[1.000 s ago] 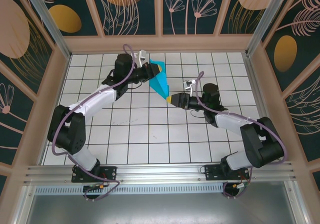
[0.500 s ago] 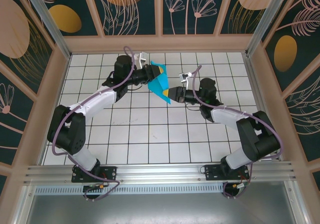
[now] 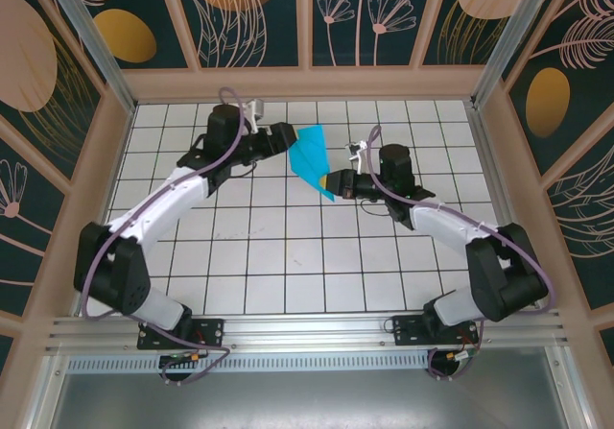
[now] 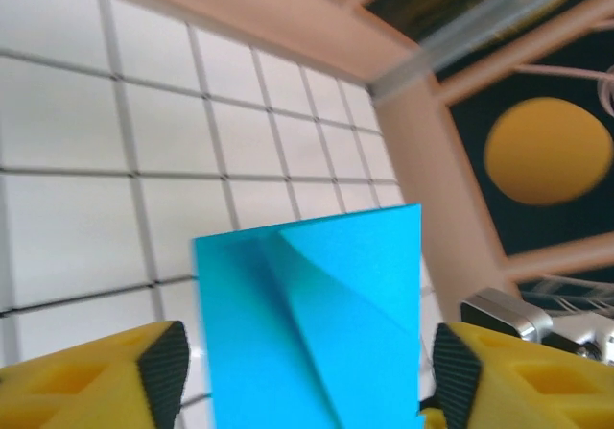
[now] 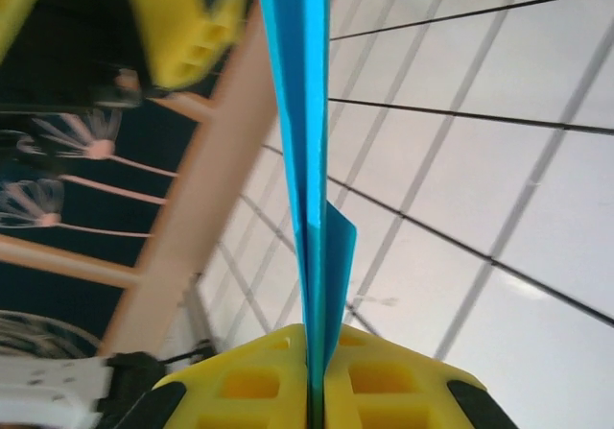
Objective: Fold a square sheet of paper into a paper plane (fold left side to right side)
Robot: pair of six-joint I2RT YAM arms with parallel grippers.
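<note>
The square sheet of paper is folded into a teal, creased paper plane [image 3: 310,155], held in the air above the far middle tiles. My right gripper [image 3: 331,181] is shut on its lower pointed end. In the right wrist view the paper plane [image 5: 305,112] rises edge-on out of the closed yellow jaws of that gripper [image 5: 317,338]. My left gripper [image 3: 288,133] is open just left of the plane's wide end. In the left wrist view the plane [image 4: 317,323] stands between the spread fingers [image 4: 165,362] without touching them.
A white gridded table [image 3: 288,256] is enclosed by a wooden rim [image 3: 307,83] and patterned walls close behind the plane. Both arms reach inward from the near edge and meet at the far centre. A yellow left finger [image 5: 187,26] shows up close in the right wrist view.
My right gripper closed on the plane's lower tip. My left gripper opened, let go of the wide end and drew back slightly left.
</note>
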